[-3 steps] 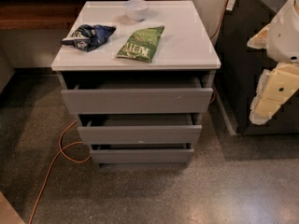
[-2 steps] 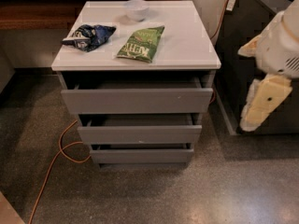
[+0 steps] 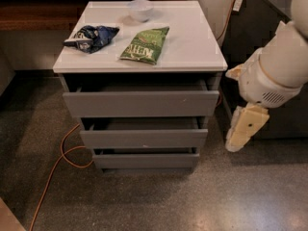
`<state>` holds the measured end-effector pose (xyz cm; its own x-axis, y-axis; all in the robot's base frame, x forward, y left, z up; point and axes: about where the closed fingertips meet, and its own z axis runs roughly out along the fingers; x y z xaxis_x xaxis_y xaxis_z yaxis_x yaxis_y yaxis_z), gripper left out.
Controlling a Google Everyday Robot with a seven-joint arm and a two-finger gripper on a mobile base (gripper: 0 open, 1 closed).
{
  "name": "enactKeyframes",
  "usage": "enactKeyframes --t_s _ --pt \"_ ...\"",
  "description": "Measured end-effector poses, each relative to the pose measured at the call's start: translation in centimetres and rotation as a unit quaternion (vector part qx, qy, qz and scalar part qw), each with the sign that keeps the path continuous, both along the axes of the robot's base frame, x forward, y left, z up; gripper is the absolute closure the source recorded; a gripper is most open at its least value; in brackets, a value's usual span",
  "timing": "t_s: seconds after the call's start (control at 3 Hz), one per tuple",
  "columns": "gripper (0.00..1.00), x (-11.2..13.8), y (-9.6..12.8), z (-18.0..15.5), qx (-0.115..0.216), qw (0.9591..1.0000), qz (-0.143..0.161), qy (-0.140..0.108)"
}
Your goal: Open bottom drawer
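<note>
The bottom drawer [image 3: 146,160] is the lowest, slimmest gray front of three in the white-topped cabinet [image 3: 192,52]. It stands slightly out, with a narrow dark gap above it. My gripper [image 3: 238,137] hangs at the right of the cabinet, beside the middle drawer's right end and apart from it, pointing down toward the floor. The white arm [image 3: 276,66] reaches in from the upper right.
On the cabinet top lie a blue chip bag [image 3: 91,36], a green chip bag [image 3: 146,44] and a white bowl [image 3: 140,9]. An orange cable [image 3: 60,160] loops on the speckled floor at the left. A dark cabinet [image 3: 255,23] stands right behind the arm.
My arm and gripper have moved left and down, closer to the cabinet's right side. The drawers have not moved.
</note>
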<state>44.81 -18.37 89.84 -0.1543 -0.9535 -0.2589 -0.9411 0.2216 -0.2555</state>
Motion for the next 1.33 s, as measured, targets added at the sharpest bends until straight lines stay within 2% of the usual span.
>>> enactKeyframes --t_s 0.67,1.0,1.33 --pt "0.00 -0.2 1.8 -5.7 0.010 0.9997 -0.005 -0.020" --pt "0.00 -0.7 2.6 -7.4 -0.020 0.9994 0.012 -0.026" --pt "0.00 -0.8 2.7 -8.0 -0.023 0.9994 0.014 -0.022"
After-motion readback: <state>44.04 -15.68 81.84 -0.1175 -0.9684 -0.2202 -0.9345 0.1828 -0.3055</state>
